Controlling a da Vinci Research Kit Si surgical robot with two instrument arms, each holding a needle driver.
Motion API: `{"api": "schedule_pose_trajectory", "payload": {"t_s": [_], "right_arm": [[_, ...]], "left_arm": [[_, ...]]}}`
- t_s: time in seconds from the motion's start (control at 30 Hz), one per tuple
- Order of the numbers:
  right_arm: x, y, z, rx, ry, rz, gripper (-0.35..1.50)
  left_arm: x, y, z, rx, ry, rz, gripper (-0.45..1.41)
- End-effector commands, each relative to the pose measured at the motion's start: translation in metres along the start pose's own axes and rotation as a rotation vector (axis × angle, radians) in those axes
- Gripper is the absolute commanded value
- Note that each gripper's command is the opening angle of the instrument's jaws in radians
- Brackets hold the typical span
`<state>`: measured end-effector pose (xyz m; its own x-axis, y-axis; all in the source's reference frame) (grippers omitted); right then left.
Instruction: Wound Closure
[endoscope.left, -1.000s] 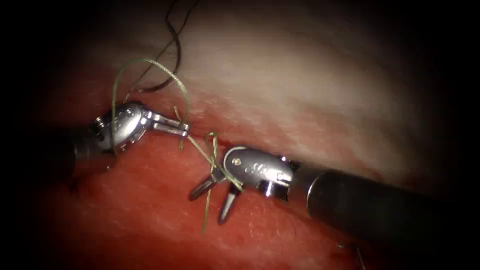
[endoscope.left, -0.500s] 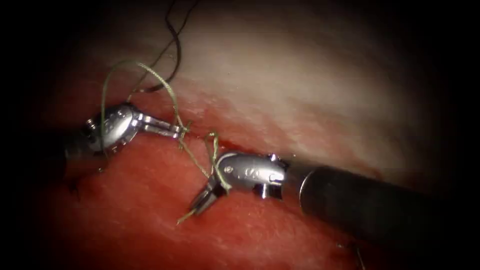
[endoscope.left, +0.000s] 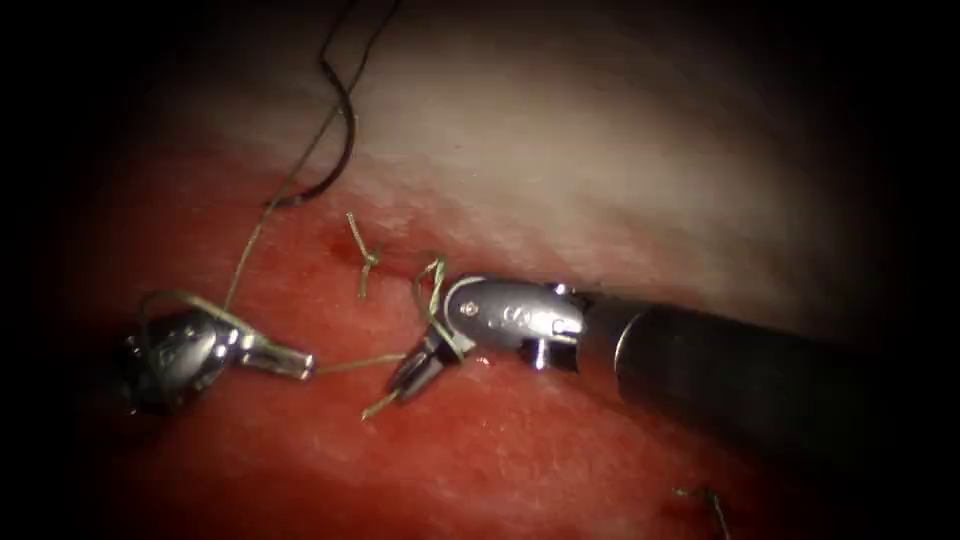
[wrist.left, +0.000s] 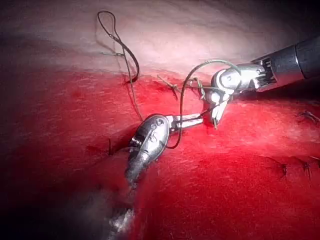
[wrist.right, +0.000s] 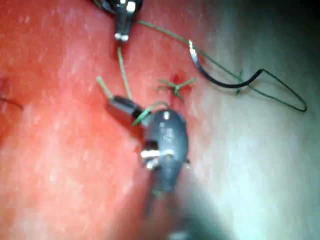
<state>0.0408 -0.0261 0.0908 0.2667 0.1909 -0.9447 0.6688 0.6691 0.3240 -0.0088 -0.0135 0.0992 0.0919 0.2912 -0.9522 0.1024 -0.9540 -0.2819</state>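
Curved needle (endoscope.left: 335, 150) lying free on pale tissue (endoscope.left: 600, 150), green thread (endoscope.left: 350, 364) taut between both tools' jaws

I count two tools: the left tool (endoscope.left: 295, 362) at nine o'clock, the right tool (endoscope.left: 410, 372) centre. One needle (endoscope.left: 335, 150) at eleven o'clock, one green thread (endoscope.left: 355, 364), several knots (endoscope.left: 367, 258).

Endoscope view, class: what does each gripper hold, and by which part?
Left gripper: the thread, on the strand running to the right gripper, which grips the thread's short free end. The needle lies free on the tissue.
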Motion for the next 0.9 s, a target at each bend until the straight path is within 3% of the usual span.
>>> {"api": "schedule_pose_trajectory", "payload": {"t_s": [0.03,0.4,0.67,0.9], "right_arm": [[0.0003,0.0,0.0012,0.008,0.006,-0.002,-0.35],[0.0034,-0.0016,0.0018,0.012,0.06,0.002,-0.35],[0.0035,-0.0022,0.0016,0.004,0.064,0.0,-0.35],[0.0028,-0.0019,0.0004,-0.014,0.065,0.003,-0.35]], "left_arm": [[-0.0006,0.0006,0.0004,-0.013,-0.001,-0.001,-0.45],[0.0027,0.007,0.0,-0.044,-0.013,-0.002,-0.45],[0.0052,0.0105,-0.0005,-0.072,-0.029,-0.006,-0.45],[0.0041,0.0134,-0.0007,-0.083,-0.051,-0.004,-0.45]]}}
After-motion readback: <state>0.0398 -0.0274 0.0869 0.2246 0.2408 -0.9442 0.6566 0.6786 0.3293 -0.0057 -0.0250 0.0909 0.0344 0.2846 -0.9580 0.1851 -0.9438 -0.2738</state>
